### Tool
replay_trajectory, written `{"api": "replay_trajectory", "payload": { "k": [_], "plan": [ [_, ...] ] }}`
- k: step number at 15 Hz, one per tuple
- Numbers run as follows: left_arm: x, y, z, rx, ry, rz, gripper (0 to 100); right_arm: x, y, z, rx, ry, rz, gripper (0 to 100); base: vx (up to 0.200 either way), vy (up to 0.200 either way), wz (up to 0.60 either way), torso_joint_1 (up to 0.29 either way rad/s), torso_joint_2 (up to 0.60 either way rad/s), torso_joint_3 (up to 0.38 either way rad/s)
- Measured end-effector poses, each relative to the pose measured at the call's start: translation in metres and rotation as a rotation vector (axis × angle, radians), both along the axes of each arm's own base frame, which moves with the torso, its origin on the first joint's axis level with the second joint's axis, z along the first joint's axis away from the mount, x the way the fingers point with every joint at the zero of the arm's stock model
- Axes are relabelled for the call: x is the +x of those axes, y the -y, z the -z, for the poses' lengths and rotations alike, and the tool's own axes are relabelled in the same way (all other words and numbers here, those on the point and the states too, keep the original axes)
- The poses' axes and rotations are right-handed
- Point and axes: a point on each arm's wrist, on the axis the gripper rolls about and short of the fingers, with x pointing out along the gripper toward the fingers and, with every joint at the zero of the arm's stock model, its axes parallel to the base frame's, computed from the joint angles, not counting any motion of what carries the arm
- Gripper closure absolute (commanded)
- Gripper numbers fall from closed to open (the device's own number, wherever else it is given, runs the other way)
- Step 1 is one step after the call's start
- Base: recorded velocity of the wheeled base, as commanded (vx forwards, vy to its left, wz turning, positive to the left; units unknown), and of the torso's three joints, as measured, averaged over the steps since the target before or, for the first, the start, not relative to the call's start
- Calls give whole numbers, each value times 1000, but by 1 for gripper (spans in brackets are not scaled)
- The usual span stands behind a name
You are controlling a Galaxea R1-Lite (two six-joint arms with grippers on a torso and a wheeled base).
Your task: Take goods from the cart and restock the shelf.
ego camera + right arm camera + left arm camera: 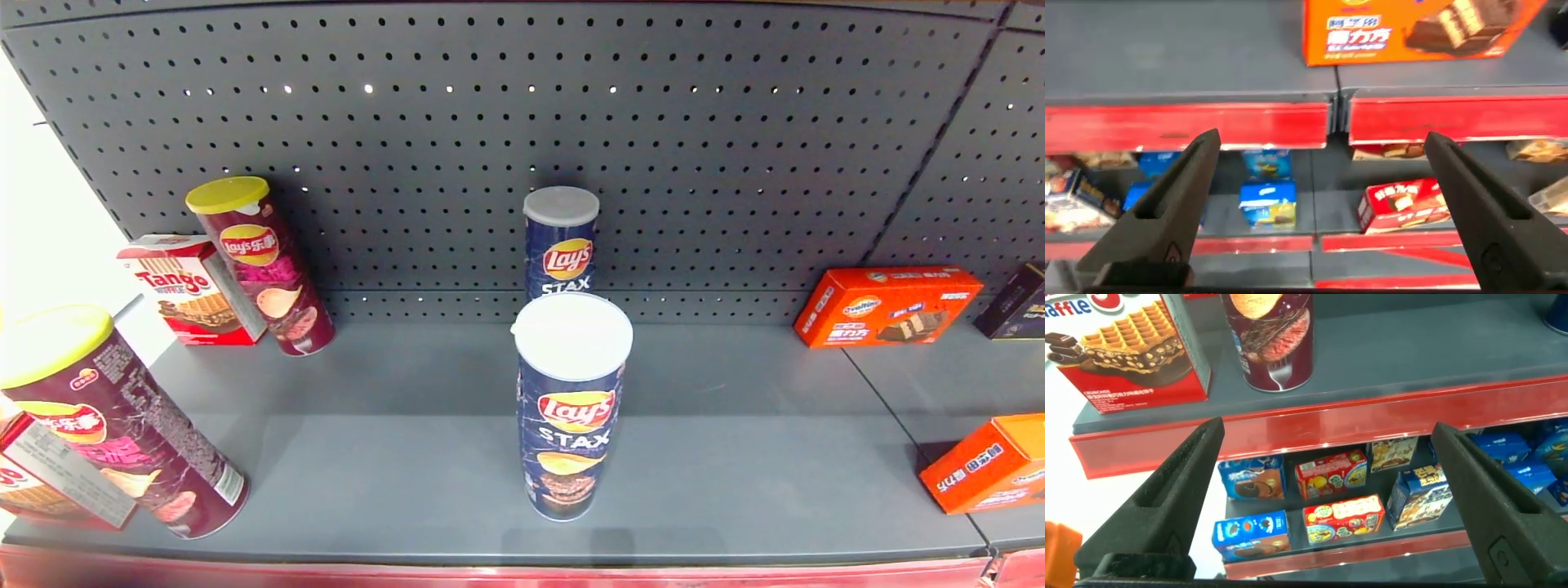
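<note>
Two blue chip cans stand upright mid-shelf, one at the front (570, 408) and one behind it (560, 242) by the pegboard. My left gripper (1327, 429) is open and holds nothing; it hangs just in front of the shelf's red front edge (1315, 429), below a maroon chip can (1270, 343) and a waffle box (1127, 347). My right gripper (1323, 137) is also open and holds nothing, facing the red front edge (1208, 126) below an orange chocolate box (1404, 28).
On the shelf (392, 425), maroon cans (261, 265) (122, 425) and wafer boxes (192, 290) crowd the left; orange boxes (886, 306) (984, 465) sit right. A lower shelf holds small snack boxes (1331, 474) (1400, 204). Bare shelf floor lies either side of the blue cans.
</note>
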Motion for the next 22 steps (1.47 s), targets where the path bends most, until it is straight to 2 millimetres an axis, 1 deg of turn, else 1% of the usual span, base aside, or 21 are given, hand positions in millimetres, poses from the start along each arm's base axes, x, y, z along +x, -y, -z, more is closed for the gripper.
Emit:
{"api": "replay_trajectory", "payload": {
  "k": [5,10,16,17,22],
  "plan": [
    [0,0,0,-1,0,-2,0,-3,0,1,6,36,-74,0,0,0,0,0,0,0],
    [0,0,0,-3,0,-5,0,-7,0,2,1,91,-54,0,0,0,0,0,0,0],
    [0,0,0,-19,1,-17,0,-7,0,2,2,98,-52,0,0,0,0,0,0,0],
    [0,0,0,-19,1,-16,0,-7,0,2,3,98,-54,0,-200,0,0,2,7,7],
    [0,0,0,-21,1,-16,0,-8,0,2,3,99,-54,0,0,0,0,0,0,0]
  ]
}}
